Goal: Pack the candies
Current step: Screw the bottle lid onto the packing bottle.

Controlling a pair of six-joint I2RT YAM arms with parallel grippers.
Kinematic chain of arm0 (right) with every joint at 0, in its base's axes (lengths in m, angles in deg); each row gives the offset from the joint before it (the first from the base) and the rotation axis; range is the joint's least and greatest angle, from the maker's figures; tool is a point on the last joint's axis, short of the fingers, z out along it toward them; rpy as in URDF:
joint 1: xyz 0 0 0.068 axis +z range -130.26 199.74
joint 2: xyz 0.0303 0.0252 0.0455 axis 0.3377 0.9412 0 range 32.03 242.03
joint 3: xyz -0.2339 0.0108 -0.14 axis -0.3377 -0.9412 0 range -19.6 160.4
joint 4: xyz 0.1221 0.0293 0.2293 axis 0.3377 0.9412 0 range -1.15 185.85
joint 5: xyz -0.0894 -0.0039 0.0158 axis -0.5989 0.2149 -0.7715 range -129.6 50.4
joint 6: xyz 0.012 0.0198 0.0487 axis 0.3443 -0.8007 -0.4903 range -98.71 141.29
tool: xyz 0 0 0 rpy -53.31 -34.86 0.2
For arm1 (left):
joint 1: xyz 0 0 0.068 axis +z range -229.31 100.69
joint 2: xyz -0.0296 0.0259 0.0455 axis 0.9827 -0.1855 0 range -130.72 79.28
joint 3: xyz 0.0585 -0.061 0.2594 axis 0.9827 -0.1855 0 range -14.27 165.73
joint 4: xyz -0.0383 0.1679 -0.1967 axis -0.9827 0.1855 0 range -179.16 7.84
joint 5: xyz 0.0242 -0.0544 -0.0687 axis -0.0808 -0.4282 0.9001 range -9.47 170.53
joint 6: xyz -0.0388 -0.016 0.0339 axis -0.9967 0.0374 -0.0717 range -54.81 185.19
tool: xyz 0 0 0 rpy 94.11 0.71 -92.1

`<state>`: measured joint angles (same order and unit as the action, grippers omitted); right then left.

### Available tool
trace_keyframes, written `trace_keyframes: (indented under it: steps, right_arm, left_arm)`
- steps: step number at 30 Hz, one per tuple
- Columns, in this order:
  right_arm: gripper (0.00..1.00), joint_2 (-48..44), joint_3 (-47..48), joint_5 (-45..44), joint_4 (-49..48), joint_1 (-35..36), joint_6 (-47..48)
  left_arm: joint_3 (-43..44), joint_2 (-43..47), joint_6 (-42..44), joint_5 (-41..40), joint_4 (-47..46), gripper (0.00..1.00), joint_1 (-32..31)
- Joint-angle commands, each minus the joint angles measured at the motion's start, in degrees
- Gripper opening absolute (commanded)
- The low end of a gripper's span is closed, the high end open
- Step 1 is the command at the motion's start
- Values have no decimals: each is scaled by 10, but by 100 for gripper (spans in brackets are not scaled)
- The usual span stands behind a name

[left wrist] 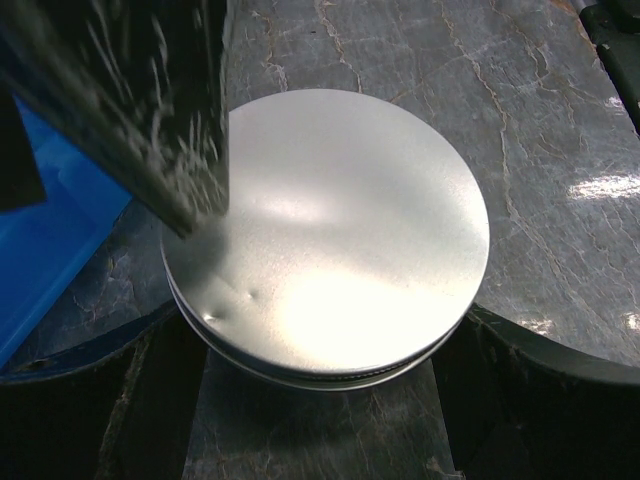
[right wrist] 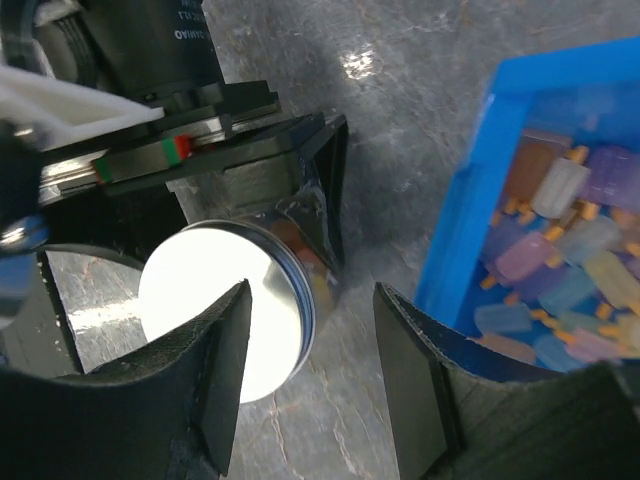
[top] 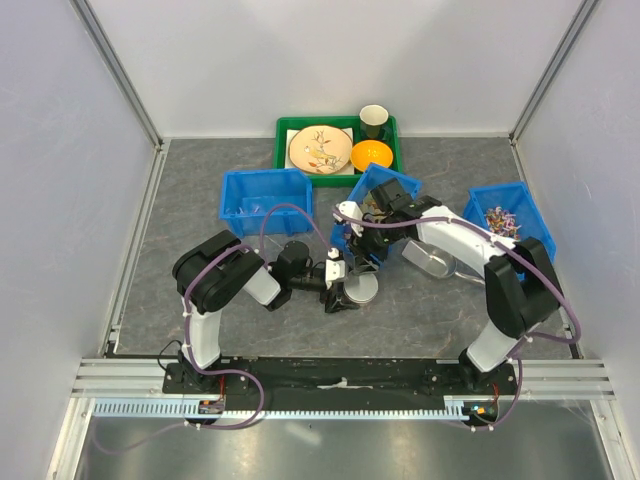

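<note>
Right gripper (right wrist: 310,385): jaws wide apart, holding nothing, one finger over the lid of a round tin (right wrist: 215,300) that the left gripper (left wrist: 325,345) appears to clamp by its sides; candy bin (right wrist: 470,250) just beside the other finger. Candies (top: 500,218): heaped in the blue bin just beside the right gripper. They are judged light, hard and slippery in crinkly wrappers, best pinched singly across the narrow middle. The heap lies at all angles.
</note>
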<state>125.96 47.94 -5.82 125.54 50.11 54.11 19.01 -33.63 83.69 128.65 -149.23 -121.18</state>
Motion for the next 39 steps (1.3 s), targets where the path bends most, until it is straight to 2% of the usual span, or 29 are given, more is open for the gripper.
trace_keyframes:
  steps: [1,4,8,14,25,34,39]
  right_arm:
    - [59,28,22,59,-20,-1,-13]
    - [55,41,19,57,-21,-1,-13]
    - [43,39,10,52,0,-10,-1]
    - [37,19,-3,44,31,-40,21]
    - [36,-25,-76,30,59,-62,48]
    - [31,-71,-90,30,103,-63,51]
    - [40,-95,-59,26,78,-62,27]
  left_arm:
    - [6,-11,33,-15,4,81,2]
    - [6,-11,34,-15,6,81,2]
    - [6,-10,34,-14,7,81,2]
    - [6,-9,32,-16,6,81,2]
    - [7,-9,31,-16,7,81,3]
    - [7,-9,31,-19,8,80,2]
    - [7,-9,32,-19,8,80,2]
